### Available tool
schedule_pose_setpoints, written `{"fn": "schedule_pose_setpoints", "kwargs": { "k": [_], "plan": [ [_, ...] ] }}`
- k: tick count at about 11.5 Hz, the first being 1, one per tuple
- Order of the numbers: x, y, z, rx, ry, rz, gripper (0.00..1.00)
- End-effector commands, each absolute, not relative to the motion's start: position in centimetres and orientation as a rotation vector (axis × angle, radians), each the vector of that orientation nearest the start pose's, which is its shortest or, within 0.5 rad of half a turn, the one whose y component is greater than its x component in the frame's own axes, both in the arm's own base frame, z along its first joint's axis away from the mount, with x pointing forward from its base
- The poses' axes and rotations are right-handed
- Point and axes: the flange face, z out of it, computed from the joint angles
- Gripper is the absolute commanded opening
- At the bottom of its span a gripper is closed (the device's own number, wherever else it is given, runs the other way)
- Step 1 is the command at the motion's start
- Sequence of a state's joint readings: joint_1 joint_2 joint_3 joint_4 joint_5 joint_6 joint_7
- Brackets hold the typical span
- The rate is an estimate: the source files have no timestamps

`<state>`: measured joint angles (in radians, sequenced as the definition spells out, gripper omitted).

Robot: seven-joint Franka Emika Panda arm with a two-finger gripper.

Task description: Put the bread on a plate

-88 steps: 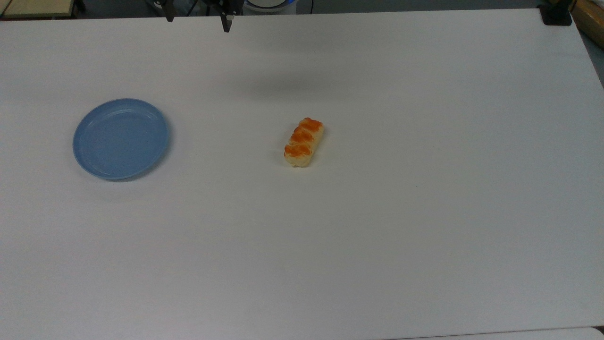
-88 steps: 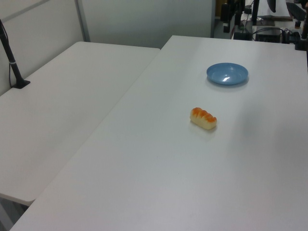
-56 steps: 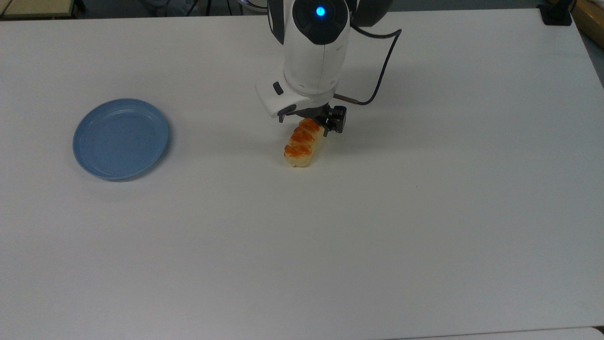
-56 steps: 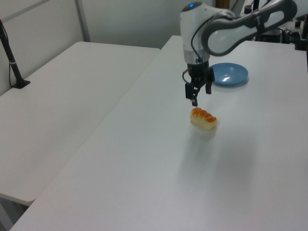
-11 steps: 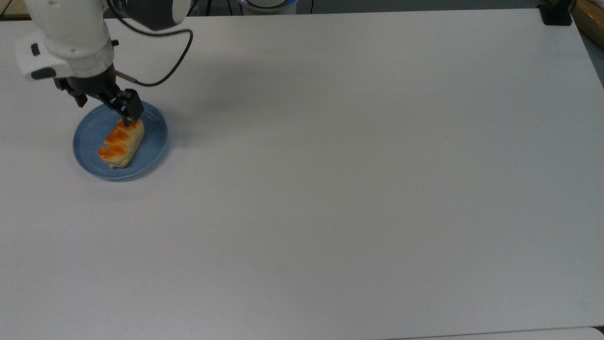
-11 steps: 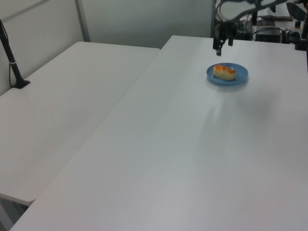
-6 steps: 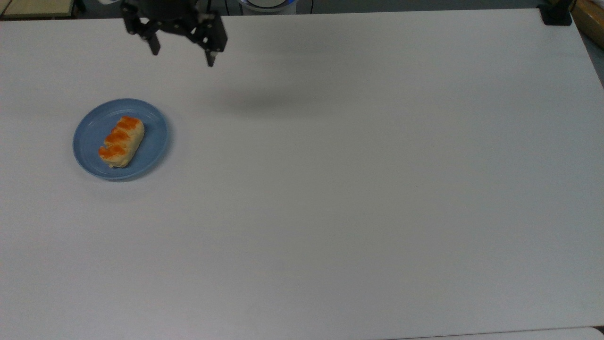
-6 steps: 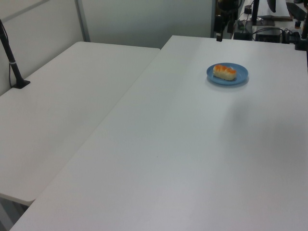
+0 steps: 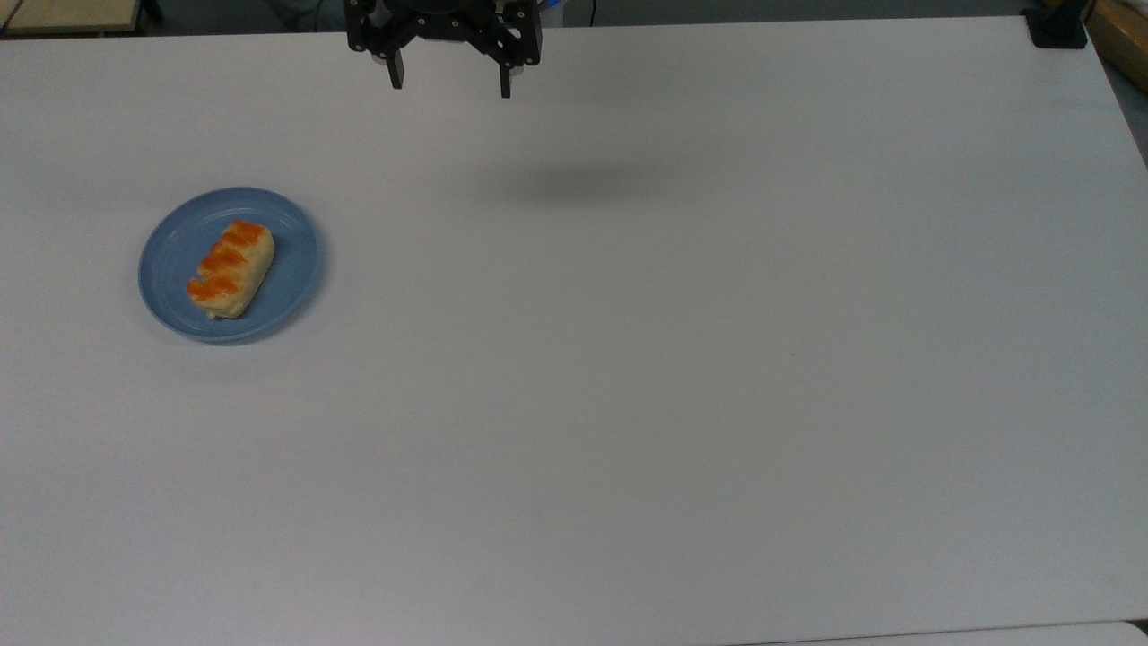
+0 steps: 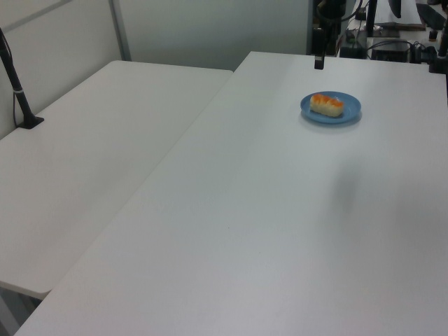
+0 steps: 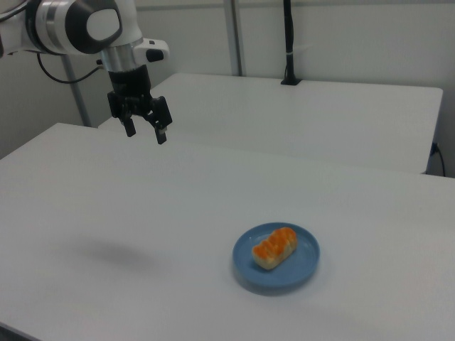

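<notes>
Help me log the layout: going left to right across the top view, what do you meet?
plate with the bread lying on it → gripper, open and empty, up by the table's far edge → black clamp base at the far right corner.

Pale-yellow bread (image 9: 229, 269) with three orange-brown toasted patches on top, light-blue plate (image 9: 291, 260), plain white counter (image 9: 682, 359). End effector (image 9: 448, 85) is black, arm (image 11: 78, 25) behind it white with grey.
</notes>
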<state>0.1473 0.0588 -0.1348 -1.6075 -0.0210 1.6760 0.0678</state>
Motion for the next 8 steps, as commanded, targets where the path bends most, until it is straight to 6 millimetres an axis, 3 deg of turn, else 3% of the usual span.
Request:
{"fn": "schedule_pose_setpoints", "kwargs": {
  "k": [1,8],
  "plan": [
    [57.29,0.39,58.74,-3.165,0.101,-0.012,1.0],
    [57.65,0.21,58.71,-3.174,0.094,0.002,1.0]
  ]
}}
